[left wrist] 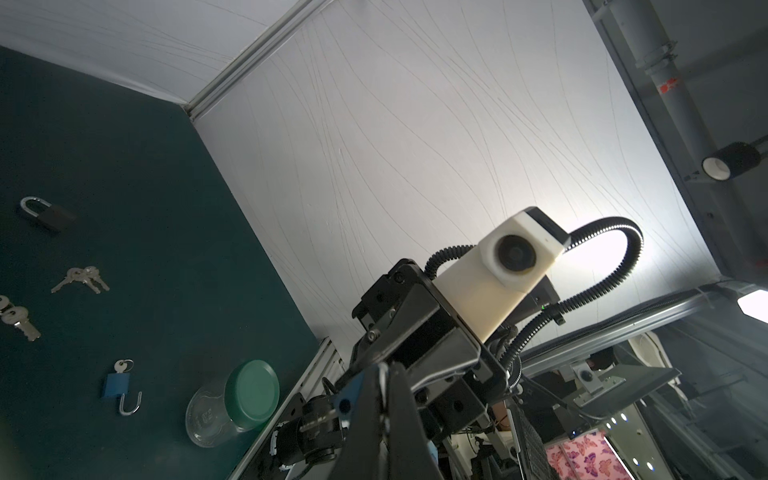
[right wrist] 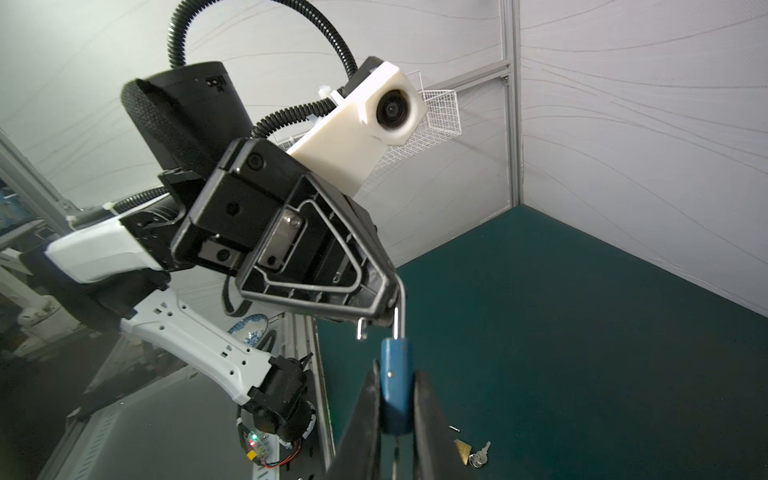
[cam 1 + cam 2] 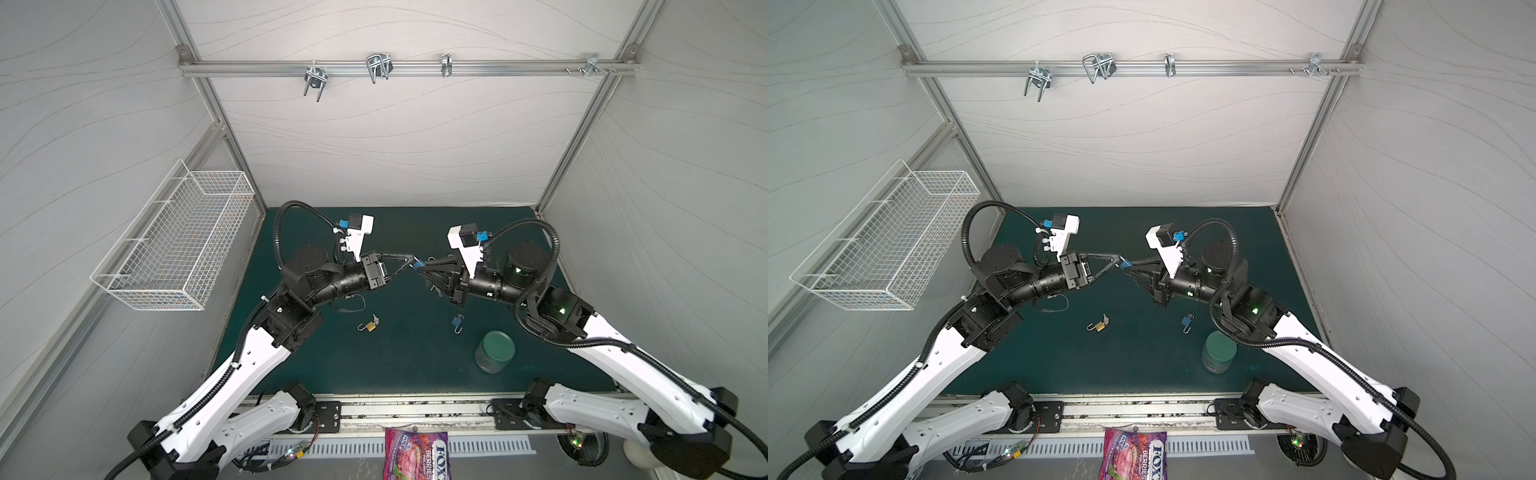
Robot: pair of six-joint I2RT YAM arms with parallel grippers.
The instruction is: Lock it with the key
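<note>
At 5 o'clock on mat [image 3: 332, 365]: jar [image 3: 494, 351]. Nearer centre: brass lock [image 3: 369, 327] at 7 o'clock, second blue lock [image 3: 457, 322] at 4 o'clock, both unlatched. Raised above centre: padlock [image 2: 395, 390], shackle [image 2: 397, 320] open. Left gripper [image 3: 411, 259] clamped narrow on shackle from 9 o'clock; right gripper [image 2: 397, 370] closed on blue body from 3 o'clock.

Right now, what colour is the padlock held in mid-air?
The padlock has a blue body; the right wrist view shows it best.
</note>
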